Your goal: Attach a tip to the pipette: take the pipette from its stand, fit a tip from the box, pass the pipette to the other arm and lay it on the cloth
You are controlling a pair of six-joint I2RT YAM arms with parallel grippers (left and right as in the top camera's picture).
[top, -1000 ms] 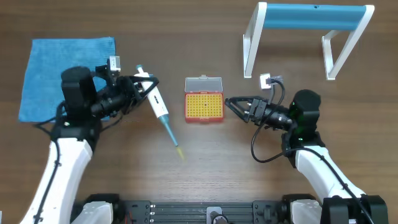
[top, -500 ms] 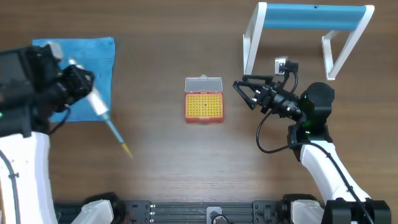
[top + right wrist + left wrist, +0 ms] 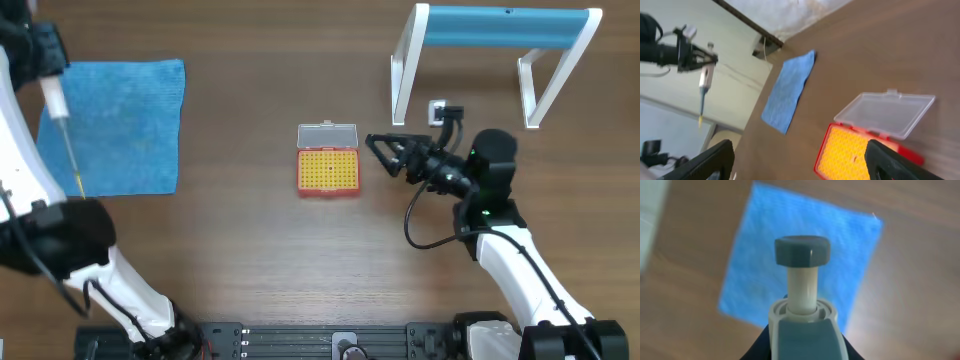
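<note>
My left gripper is raised high at the far left, shut on the pipette. The pipette hangs over the blue cloth, its yellow tip pointing down. In the left wrist view the grey plunger and the pipette body stand above the cloth. The tip box lies open at mid-table, its orange rack showing. My right gripper is open just right of the box, holding nothing. The right wrist view shows the box, the cloth and the far-off pipette.
The white and blue pipette stand stands empty at the back right, behind the right arm. The clear lid of the box lies folded back. Bare wooden table spreads between cloth and box and along the front.
The left arm has lifted and swung left with the pipette, from beside the tip box to above the cloth. The right gripper has shifted slightly and stays open.
</note>
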